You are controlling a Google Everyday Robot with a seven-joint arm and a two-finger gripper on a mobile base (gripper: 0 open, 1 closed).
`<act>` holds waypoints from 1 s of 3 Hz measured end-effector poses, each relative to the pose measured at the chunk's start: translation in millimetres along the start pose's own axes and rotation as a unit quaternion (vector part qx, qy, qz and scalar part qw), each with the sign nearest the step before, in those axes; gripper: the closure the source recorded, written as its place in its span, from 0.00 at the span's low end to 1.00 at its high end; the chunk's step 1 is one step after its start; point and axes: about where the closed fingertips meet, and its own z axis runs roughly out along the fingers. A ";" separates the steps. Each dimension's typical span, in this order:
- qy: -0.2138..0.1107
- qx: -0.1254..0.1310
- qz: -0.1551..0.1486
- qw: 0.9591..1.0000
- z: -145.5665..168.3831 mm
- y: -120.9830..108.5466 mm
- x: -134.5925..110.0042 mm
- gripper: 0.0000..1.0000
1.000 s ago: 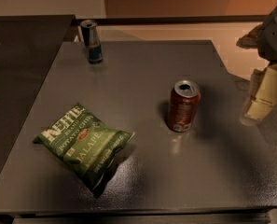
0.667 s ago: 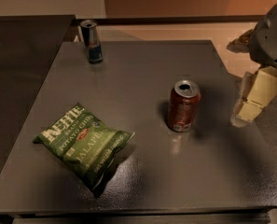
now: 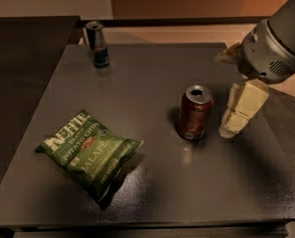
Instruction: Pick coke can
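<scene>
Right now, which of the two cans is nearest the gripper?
The red coke can, standing just left of the gripper. The slim dark blue can stands far off, back left on the table.

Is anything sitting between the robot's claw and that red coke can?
Nothing visible does. The gripper hangs close beside the coke can, only bare table between them. The chip bag and the blue can sit on the can's other side, well away.
</scene>
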 end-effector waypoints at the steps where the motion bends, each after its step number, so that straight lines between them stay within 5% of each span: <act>1: -0.021 -0.011 -0.002 1.000 18.6 -2.0 -10.3 0.00; 3: -0.040 -0.023 -0.004 0.999 39.7 -4.8 -18.6 0.00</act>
